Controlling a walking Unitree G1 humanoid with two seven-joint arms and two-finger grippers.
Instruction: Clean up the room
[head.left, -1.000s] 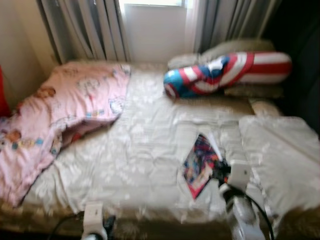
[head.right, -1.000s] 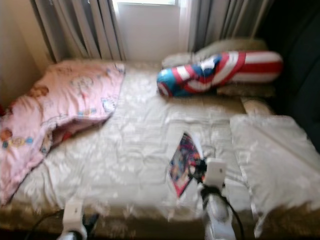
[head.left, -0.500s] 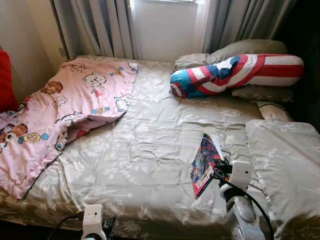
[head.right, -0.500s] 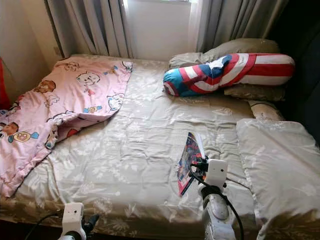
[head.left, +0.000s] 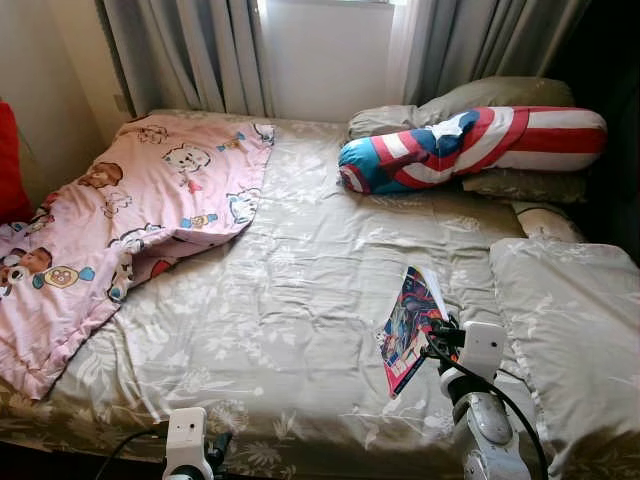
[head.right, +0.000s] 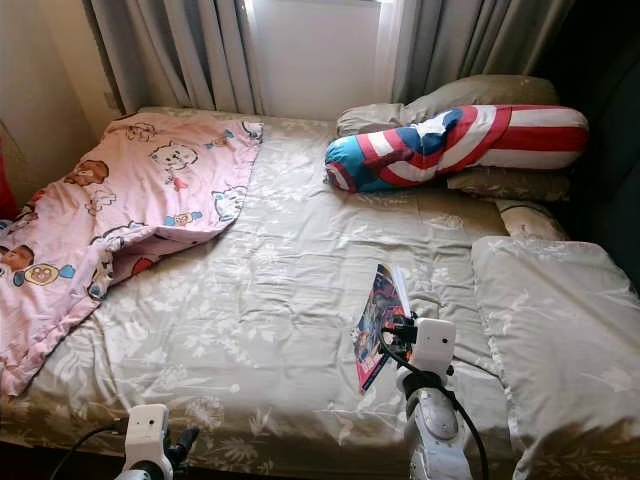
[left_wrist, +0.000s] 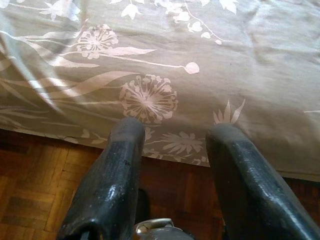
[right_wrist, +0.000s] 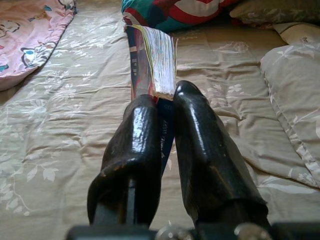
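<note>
A colourful comic book (head.left: 406, 327) is held edge-up over the right part of the bed, my right gripper (right_wrist: 164, 104) shut on its lower spine. From the right wrist its pages (right_wrist: 159, 60) fan out above the fingertips. My right arm (head.left: 478, 400) rises from the bottom right. My left gripper (left_wrist: 175, 137) is open and empty, low at the bed's front edge over the wooden floor (left_wrist: 30, 190); its wrist (head.left: 186, 440) shows at bottom left.
The bed has a beige floral cover (head.left: 290, 300). A pink cartoon blanket (head.left: 110, 220) is bunched on the left. A red, white and blue bolster (head.left: 470, 145) and pillows (head.left: 565, 320) lie at the right. Curtains and a window stand behind.
The view has steadied and sharpened from a blurred, shifted frame. The book stays in my right gripper; the arms have hardly moved.
</note>
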